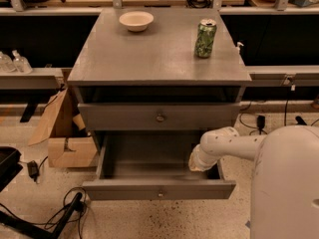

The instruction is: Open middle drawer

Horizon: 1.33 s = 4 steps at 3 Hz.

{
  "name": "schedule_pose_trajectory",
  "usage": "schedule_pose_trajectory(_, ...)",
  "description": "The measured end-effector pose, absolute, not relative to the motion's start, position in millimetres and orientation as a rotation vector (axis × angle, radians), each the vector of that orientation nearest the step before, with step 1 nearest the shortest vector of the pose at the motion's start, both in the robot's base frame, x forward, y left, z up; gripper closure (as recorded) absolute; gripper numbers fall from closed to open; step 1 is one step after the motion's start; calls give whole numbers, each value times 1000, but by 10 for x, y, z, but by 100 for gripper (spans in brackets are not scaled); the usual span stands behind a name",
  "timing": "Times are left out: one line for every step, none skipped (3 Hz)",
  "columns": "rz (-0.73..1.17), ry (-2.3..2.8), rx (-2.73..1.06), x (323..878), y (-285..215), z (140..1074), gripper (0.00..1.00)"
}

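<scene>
Grey middle drawer (pixel 124 189) stands open, gripper (pixel 196 164) inside its right end (state indiscernible).

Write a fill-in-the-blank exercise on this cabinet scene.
1. The middle drawer is ___, its grey inside showing.
2. The gripper is inside that drawer, near the wall on the picture's ___ side.
3. On the cabinet top stand a bowl and a green ___.
Missing words: open; right; can.
</scene>
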State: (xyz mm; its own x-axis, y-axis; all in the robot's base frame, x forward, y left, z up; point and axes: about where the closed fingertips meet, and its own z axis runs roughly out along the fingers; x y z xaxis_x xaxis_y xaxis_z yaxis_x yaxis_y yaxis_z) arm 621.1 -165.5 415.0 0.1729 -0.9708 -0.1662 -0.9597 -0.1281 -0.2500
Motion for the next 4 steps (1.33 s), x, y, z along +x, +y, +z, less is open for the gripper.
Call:
schedule_pose_trajectory(-41, 1865, -2127, 6014, -1642, 3901, 100)
schedule_pose_trajectory(21, 1923, -2083, 5780, -1657, 3724, 100)
schedule_pose_trajectory(21, 1923, -2083, 5785, -1656, 3725, 100)
schedule_pose_trajectory(29, 1975, -2068, 5508, -1679, 3736, 100)
